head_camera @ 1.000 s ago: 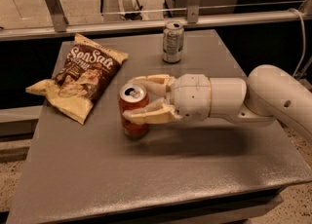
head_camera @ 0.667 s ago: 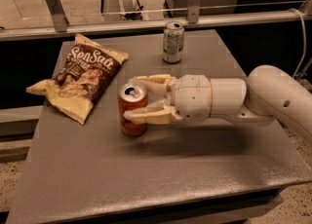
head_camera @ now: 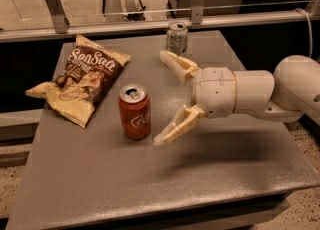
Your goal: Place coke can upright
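The red coke can [head_camera: 134, 112] stands upright on the grey table [head_camera: 150, 174], left of centre, silver top up. My gripper [head_camera: 162, 98] is just right of the can, a little apart from it, with its two cream fingers [head_camera: 179, 124] spread wide and nothing between them. The white arm reaches in from the right edge.
A brown and cream SenSaii chip bag [head_camera: 80, 79] lies at the table's back left. A silver-green can [head_camera: 176, 37] stands upright at the back edge, behind the gripper. A metal rail [head_camera: 150, 21] runs behind the table. The table's right edge is under the arm.
The gripper has let go of the coke can, spread its fingers and drawn back to the right. The can stays upright in the same spot.
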Controlling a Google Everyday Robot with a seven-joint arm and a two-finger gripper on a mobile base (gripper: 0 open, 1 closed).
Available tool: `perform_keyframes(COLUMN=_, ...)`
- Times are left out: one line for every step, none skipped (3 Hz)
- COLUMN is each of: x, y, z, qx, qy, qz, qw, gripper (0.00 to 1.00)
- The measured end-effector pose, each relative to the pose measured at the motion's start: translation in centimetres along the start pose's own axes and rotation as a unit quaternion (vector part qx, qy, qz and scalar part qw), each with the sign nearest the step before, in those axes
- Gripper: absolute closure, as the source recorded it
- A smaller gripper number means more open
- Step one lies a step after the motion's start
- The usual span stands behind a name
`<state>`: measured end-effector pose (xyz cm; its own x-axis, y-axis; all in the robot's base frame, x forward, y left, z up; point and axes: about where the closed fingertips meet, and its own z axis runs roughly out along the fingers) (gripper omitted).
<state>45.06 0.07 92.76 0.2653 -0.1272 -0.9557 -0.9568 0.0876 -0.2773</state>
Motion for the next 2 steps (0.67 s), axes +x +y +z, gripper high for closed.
perform_keyframes(x=-1.89, y=-0.39, z=-5.59, qx=0.016, qy=0.03, qz=-0.021, qw=0.9992, gripper=0.0)
perform_keyframes(x=-2.45, y=-0.04, z=-5.95, qx=0.006, qy=0.028, qz=-0.026, qw=0.9993, gripper=0.0)
